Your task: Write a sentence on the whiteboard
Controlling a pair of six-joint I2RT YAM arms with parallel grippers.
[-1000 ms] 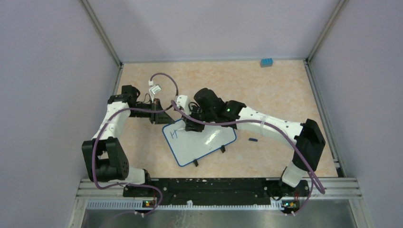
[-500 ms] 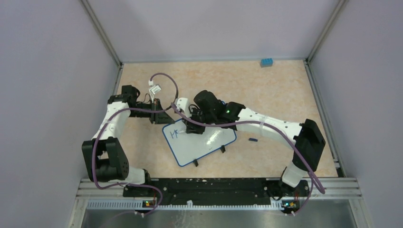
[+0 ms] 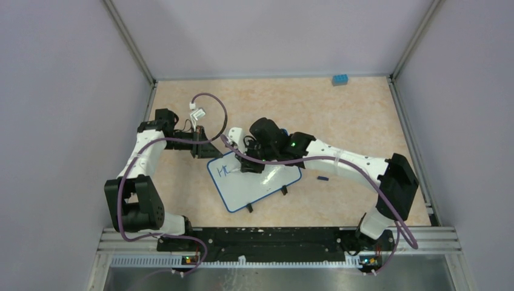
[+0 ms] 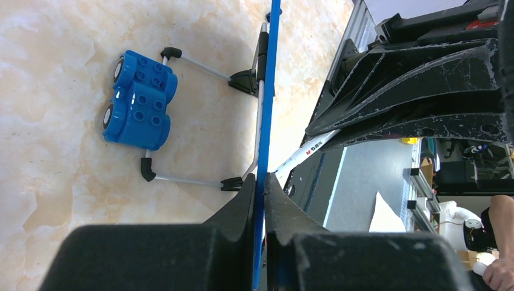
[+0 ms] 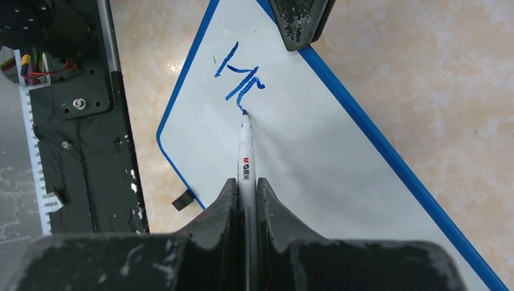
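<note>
Blue marker strokes (image 5: 239,76), the opening of the sentence, stand in the far left corner of the whiteboard (image 5: 315,151): an "H" followed by one curved stroke of a second letter, which cannot be read as a whole letter. In the overhead view the whiteboard (image 3: 254,182) lies skewed on the beige marbled counter (image 3: 339,121), between the two arms and raised on thin wire feet with black tips.

Right gripper (image 5: 245,185): closed narrowly around the white barrel of a marker pen (image 5: 245,151), which points away from the wrist camera. The pen's tip meets the board surface at the lower end of the last stroke.

Left gripper (image 4: 259,182): pinched onto the board's thin blue rim (image 4: 267,91), seen edge-on in the left wrist view. It holds near the far left corner, just beside the writing. One of its dark fingers (image 5: 300,21) shows on that rim at the top of the right wrist view.

Other items: a blue toy brick (image 3: 339,79) at the far right corner of the counter, well apart from the board; a small dark object (image 3: 322,178) just right of the board, too small to identify
</note>
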